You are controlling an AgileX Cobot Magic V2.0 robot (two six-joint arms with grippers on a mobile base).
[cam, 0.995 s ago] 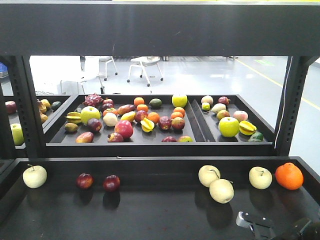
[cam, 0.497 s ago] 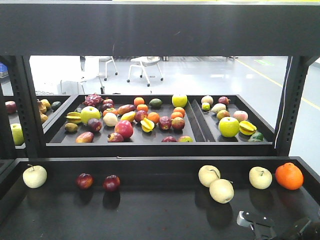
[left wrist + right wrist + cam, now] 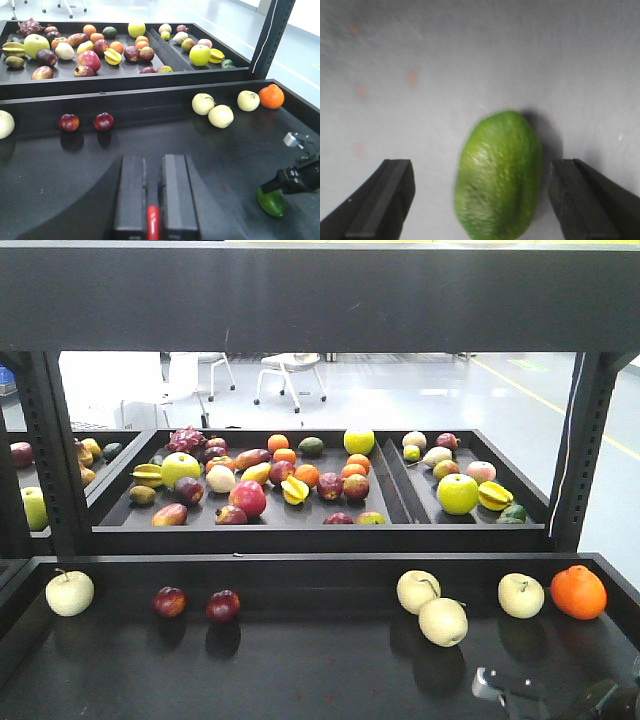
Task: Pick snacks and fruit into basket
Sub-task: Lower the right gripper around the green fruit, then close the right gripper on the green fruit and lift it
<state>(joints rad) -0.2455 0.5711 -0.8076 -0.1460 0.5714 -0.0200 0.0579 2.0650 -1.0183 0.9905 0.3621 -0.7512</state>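
A bright green oval fruit [image 3: 500,175] with faintly bumpy skin lies on the dark lower shelf [image 3: 210,165]. My right gripper [image 3: 480,185] is open, with one finger on each side of the fruit and a gap between both fingers and its skin. In the left wrist view the same fruit [image 3: 271,204] shows at the near right under the right gripper [image 3: 292,180]. My left gripper [image 3: 152,160] hovers over the shelf's near middle, fingers close together with nothing between them. The snacks and the basket are out of view.
On the lower shelf lie pale apples [image 3: 431,607], another pale apple [image 3: 521,595], an orange [image 3: 578,592], two dark red fruits [image 3: 196,604] and a pale apple [image 3: 69,592] at far left. Behind, a raised tray [image 3: 250,525] holds several mixed fruits. Black posts [image 3: 575,450] flank it.
In the front view my right gripper has sunk slightly lower at the bottom right. The fruits on the shelf and tray have not moved.
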